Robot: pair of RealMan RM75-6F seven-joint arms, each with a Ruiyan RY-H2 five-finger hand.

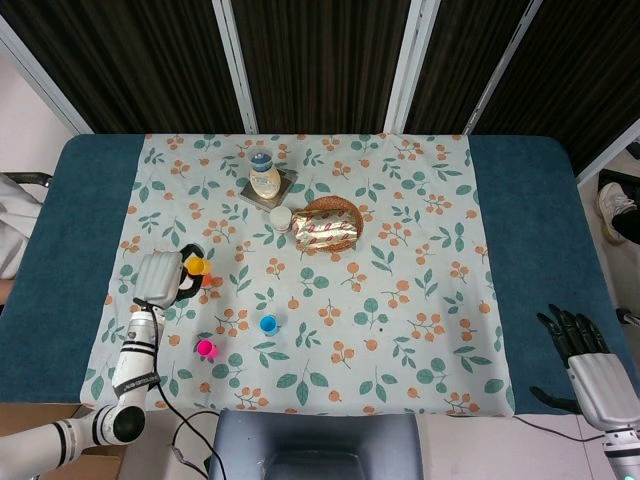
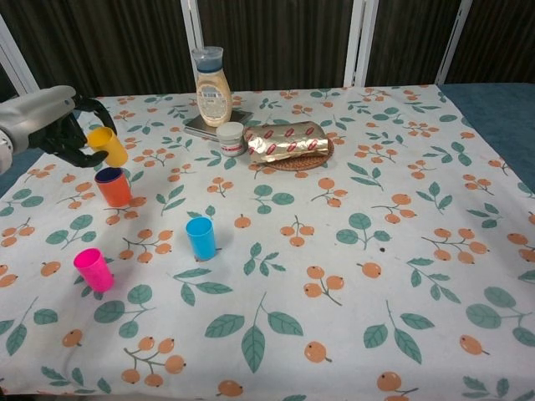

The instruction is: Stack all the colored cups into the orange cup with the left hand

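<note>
- Nearest to me, the pink cup (image 2: 93, 269) is standing upright on the tablecloth (image 2: 351, 276), not yet stacked.
- A little further in, the blue cup (image 2: 201, 237) is also standing alone, well apart from the others, waiting its turn.
- My right hand (image 1: 585, 352) is resting off at the table's edge in the head view, fingers apart, holding nothing.
- Further back, the orange cup (image 2: 112, 186) is standing upright with a dark blue cup nested in it.
- My left hand (image 2: 52, 124) is grasping the yellow cup (image 2: 107, 145), tilted in the air just above and behind the orange cup, so I judge the next stacking is under way.
- Farthest away, the sauce bottle (image 2: 213, 88), small white jar (image 2: 230, 139) and basket (image 2: 292, 159) with a foil packet (image 2: 284, 140) are sitting untouched.
</note>
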